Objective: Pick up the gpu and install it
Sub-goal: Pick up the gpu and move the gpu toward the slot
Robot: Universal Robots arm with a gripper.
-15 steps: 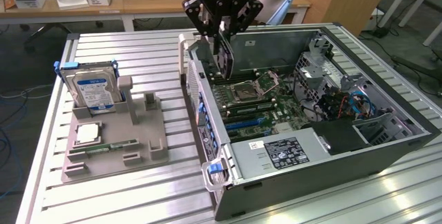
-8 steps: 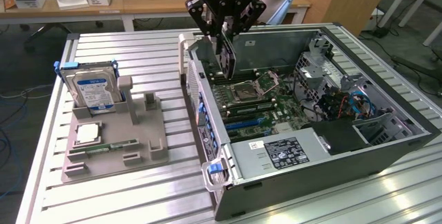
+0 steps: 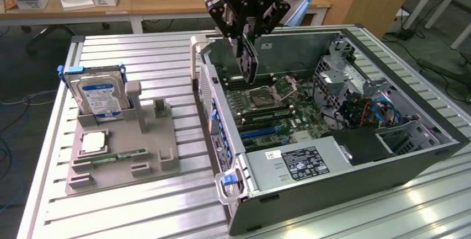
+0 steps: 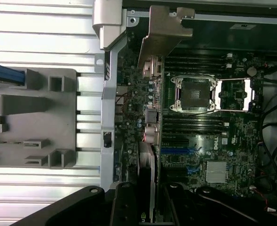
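Gripper (image 3: 246, 32) is closed on the upper end of the gpu (image 3: 249, 59), which hangs on edge directly below the fingers. Its long axis appears to run straight down from the hand toward the motherboard (image 3: 283, 109) inside the open computer case (image 3: 331, 195), not yet seated.

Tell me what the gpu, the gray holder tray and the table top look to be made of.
The gpu: circuit board with a dull metal end bracket, judging by its thin stiff edge and bent plate. The holder tray: matte gray plastic, probably moulded or printed. The table top: ribbed bare metal, likely aluminium, with a soft sheen.
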